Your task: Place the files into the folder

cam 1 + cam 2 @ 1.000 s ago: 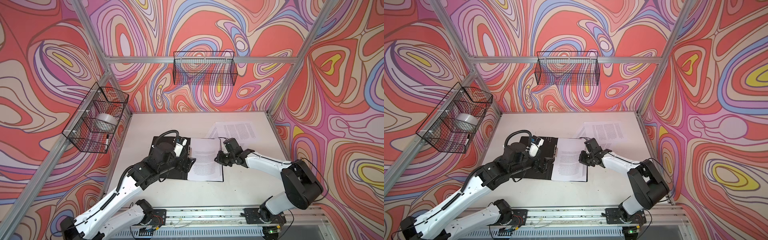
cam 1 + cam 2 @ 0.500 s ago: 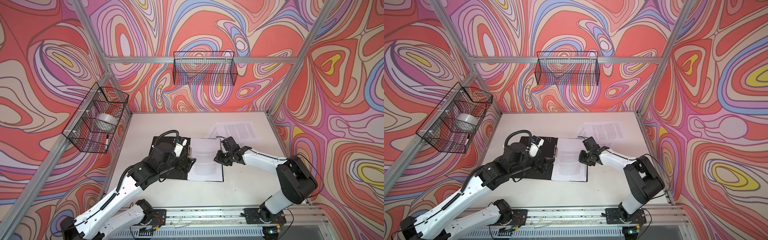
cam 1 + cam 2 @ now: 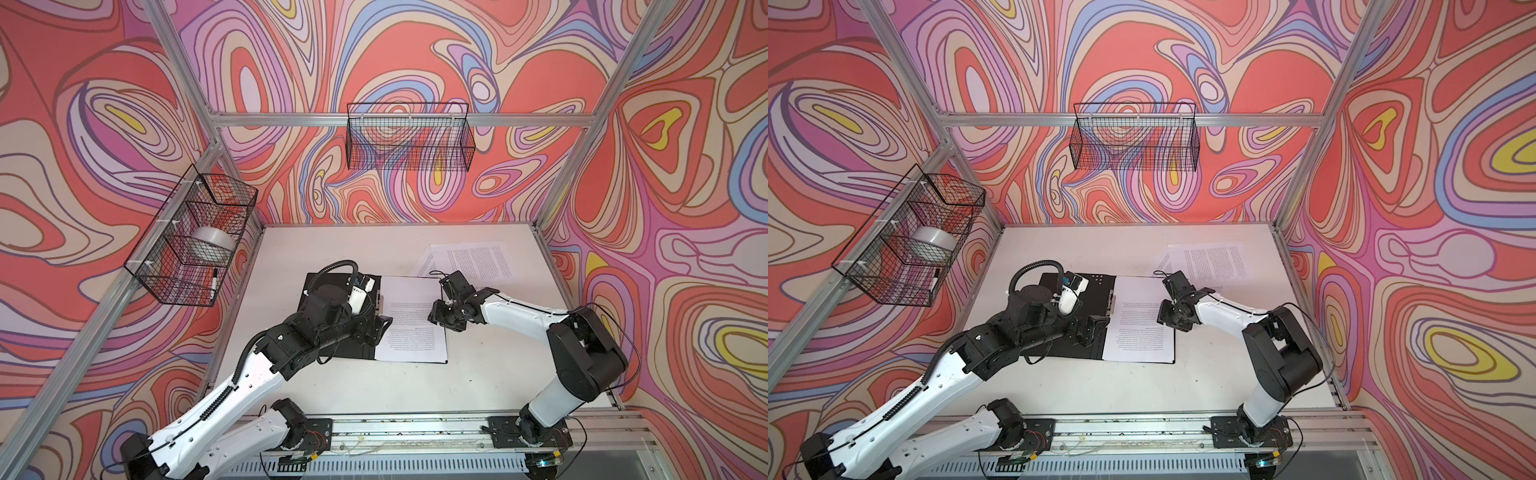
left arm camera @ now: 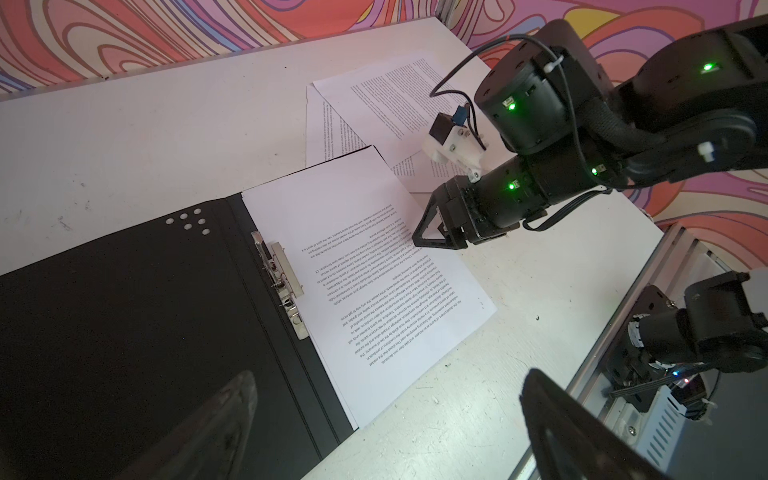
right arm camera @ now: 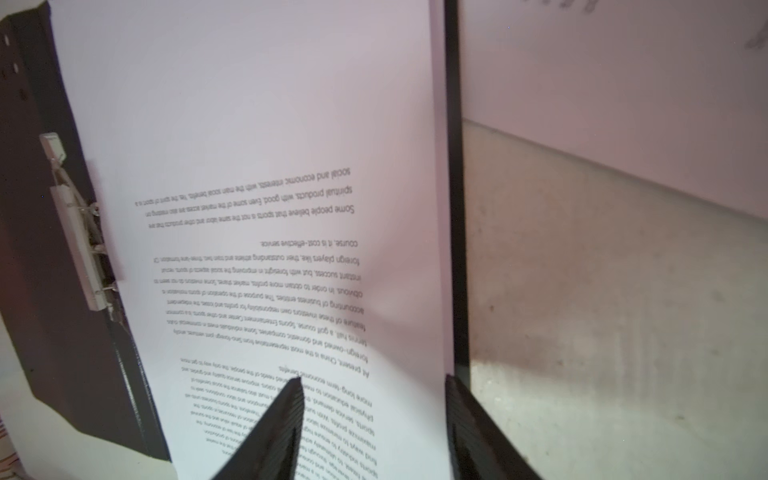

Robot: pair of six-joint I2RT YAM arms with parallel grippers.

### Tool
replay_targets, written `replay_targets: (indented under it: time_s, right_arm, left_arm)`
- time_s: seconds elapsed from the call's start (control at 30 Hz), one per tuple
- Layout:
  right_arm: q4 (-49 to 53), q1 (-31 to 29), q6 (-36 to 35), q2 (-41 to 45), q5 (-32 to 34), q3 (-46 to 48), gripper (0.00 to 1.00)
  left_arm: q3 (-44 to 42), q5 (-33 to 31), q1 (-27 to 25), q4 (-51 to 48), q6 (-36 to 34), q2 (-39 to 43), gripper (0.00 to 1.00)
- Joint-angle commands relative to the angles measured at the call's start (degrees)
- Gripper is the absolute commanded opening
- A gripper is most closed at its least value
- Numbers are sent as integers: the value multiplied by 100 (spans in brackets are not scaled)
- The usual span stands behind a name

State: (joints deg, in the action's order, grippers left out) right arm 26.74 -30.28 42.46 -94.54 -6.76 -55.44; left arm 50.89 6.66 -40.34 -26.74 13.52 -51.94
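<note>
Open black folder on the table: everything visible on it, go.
The black folder lies open and flat on the white table, inside facing up, outer cover hidden. A silver metal clip sits by the spine; small pale dots mark the left flap's far corner. A white printed sheet covers its right half, leaving a thin black border. The right gripper, jaws apart, hovers at that edge; contact unclear.

Both top views sit high above the aluminium front rail (image 3: pixel 415 428), looking down and back toward the swirl-patterned rear wall (image 3: pixel 299 183). I get the whole white tabletop (image 3: pixel 478 382), framed nearly identically in each.

Left wrist camera: near, angled across the open black-lined folder (image 4: pixel 124 332) toward the right gripper (image 4: pixel 422 239).

Right wrist camera: very close, grazing the white printed sheet (image 5: pixel 249 124) lying in that folder, with its own fingers (image 5: pixel 282 424) in frame.

All views share the folder and sheet.
</note>
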Motion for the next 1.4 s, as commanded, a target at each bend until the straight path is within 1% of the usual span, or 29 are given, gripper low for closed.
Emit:
replay_targets:
  time_s: [0.0, 0.2, 0.27, 0.37, 0.5, 0.6, 0.7, 0.83, 0.93, 1.07, 1.13, 1.27, 1.37]
  right_arm:
    - [470, -39, -179, -72, 492, -263, 63]
    - [837, -38, -402, 26, 782, -524, 69]
    - [936, 1, -483, 101, 876, -578, 72]
    - [947, 227, -630, 275, 864, -579, 77]
    - [809, 937, -826, 519, 594, -474, 83]
    - [612, 1722, -881, 585, 206, -382, 86]
    - [354, 2531, -831, 599, -15, -309, 87]
    - [-88, 3650, -666, 380, -428, -256, 87]
    - [-466, 4226, -507, 149, -458, -259, 87]
    - [-897, 4608, -331, -275, -349, -342, 87]
    - [-1124, 4768, -303, -567, -435, -436, 87]
    - [-1583, 4878, -321, -1144, -716, -675, 87]
    - [-1742, 4904, -323, -1478, -745, -877, 87]
  left_arm:
    - [-59, 58, 26, 91, -69, 15, 100]
    - [-70, 59, 26, 98, -77, 0, 100]
    - [-70, 56, 26, 100, -77, -13, 100]
    - [-66, 63, 26, 97, -77, -33, 100]
    - [-80, 46, 26, 101, -77, -61, 100]
    - [-89, 44, 26, 130, -86, -98, 100]
    - [-96, 47, 26, 130, -104, -166, 100]
    - [-93, 55, 26, 134, -147, -264, 100]
    - [-94, 59, 26, 138, -172, -340, 100]
    - [-112, 205, 26, 232, -209, -395, 100]
    - [-134, 313, 26, 304, -224, -409, 100]
    - [-188, 509, 26, 436, -236, -437, 100]
    - [-220, 622, 26, 520, -253, -479, 100]
